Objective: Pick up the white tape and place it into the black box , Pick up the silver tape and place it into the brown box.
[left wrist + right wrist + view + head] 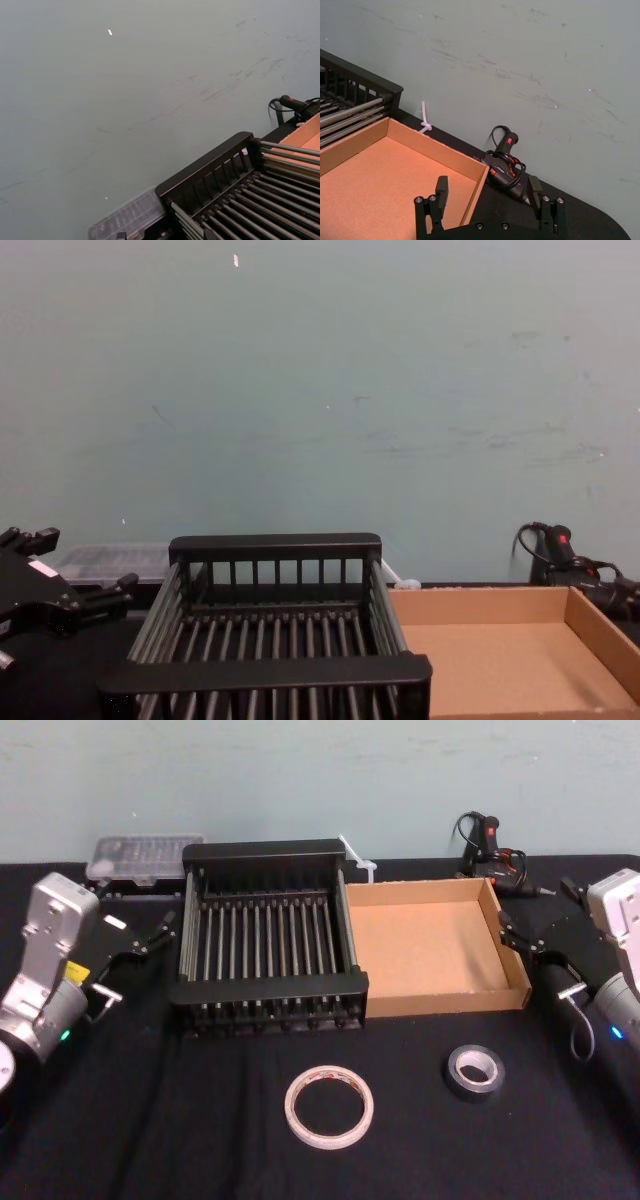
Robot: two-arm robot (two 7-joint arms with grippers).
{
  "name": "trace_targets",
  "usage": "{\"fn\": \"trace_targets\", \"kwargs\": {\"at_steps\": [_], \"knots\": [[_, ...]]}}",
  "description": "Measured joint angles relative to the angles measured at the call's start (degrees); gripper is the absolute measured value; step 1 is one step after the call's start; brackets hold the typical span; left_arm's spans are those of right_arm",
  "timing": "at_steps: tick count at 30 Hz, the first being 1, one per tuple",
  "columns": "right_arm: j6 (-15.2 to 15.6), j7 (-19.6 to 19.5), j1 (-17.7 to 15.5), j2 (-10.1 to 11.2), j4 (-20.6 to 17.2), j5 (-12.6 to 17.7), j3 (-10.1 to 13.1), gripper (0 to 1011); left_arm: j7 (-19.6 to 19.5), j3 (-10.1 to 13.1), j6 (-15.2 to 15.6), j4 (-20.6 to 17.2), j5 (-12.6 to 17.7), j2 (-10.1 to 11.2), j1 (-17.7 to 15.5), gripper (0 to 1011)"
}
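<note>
The white tape point(328, 1107), a thin pale ring, lies flat on the black cloth near the front, in the middle. To its right sits the silver tape point(474, 1072), a chunky dark grey roll. Behind them stand the black box point(268, 986) and, touching its right side, the brown box point(437, 886); nothing lies in either. My left gripper point(160, 931) hovers open just left of the black box point(270, 671), and is also seen from the chest point(75, 565). At the brown box's point(436, 150) right wall my right gripper point(509, 930) is open, its fingers point(441, 185) spread wide with nothing between them.
A clear plastic case point(145, 855) of small parts sits behind the black box's left corner. A glue gun point(490, 845) with a coiled cord lies at the back right. A white zip tie point(358, 860) sticks up between the boxes. Black cloth point(150, 1120) covers the table.
</note>
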Motion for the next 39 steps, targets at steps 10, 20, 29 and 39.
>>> {"fn": "trace_targets", "kwargs": {"at_steps": [10,20,29,39], "knots": [[1.5,2.3,-3.0,0.7,-4.1,1.0,2.1,1002,0.0,0.0,0.0,0.0,0.0,0.0,0.0,1001],[5.3,4.5,-7.9,2.8,-11.0,4.4,5.1,1002,0.0,0.0,0.0,0.0,0.0,0.0,0.0,1001],[8.1,6.4,-13.3,5.2,-16.9,7.1,8.4,1002,0.0,0.0,0.0,0.0,0.0,0.0,0.0,1002],[9.6,7.5,-20.6,6.6,-22.2,10.5,12.9,1002,0.0,0.0,0.0,0.0,0.0,0.0,0.0,1001]]}}
